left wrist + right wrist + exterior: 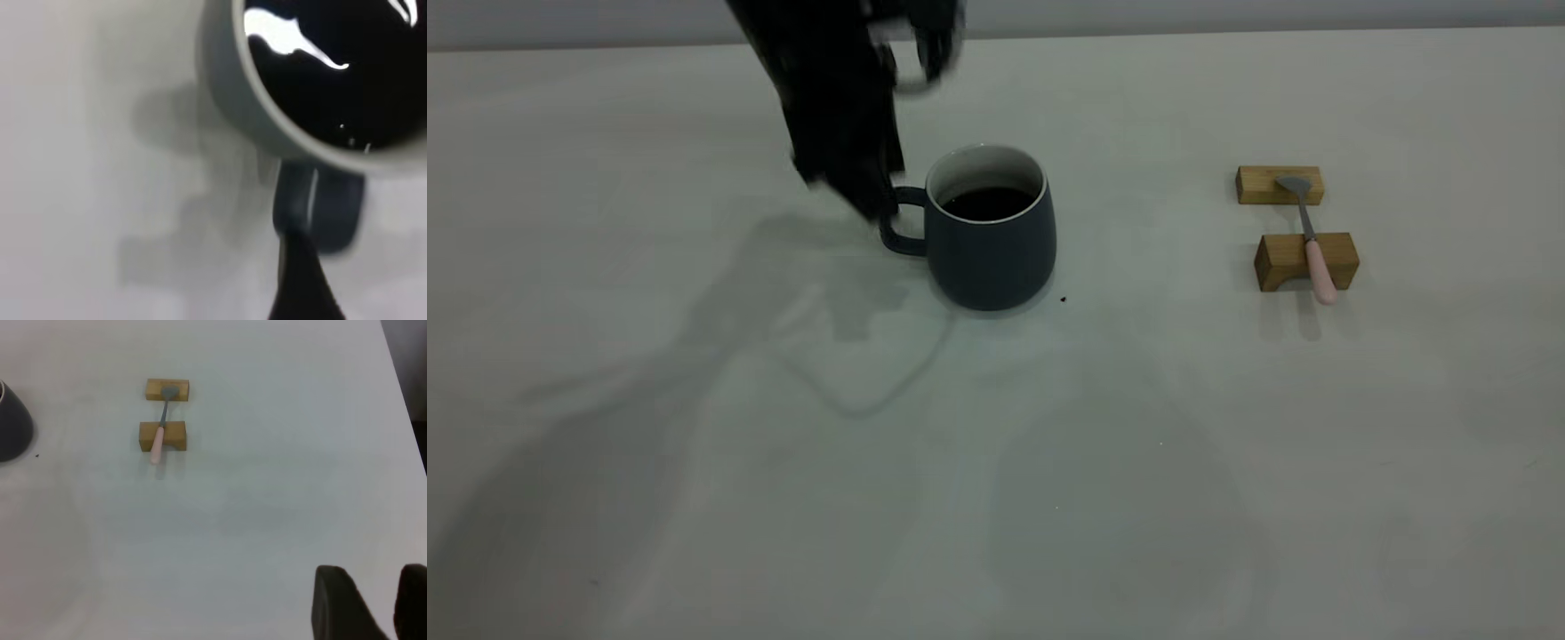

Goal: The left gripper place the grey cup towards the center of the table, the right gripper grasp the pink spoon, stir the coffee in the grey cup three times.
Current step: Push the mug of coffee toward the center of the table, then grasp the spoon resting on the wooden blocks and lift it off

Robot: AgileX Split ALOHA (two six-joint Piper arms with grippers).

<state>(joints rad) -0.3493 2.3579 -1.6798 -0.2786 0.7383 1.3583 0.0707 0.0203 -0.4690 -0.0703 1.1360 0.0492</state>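
Grey cup (pixel 991 244) upright mid-surface (pixel 996 462), full of coffee (pixel 987 203); left claw (pixel 871 200) at its handle, grip unclear. Pink spoon (pixel 1319 267) across two wooden blocks (pixel 1305 260). Right claw (pixel 363 603) part open.

The left gripper (pixel 871 200) is showing a black blocky body with dark tapered fingers and a thin cable loop, while the right gripper (pixel 373 603) is showing two dark rounded fingertips.
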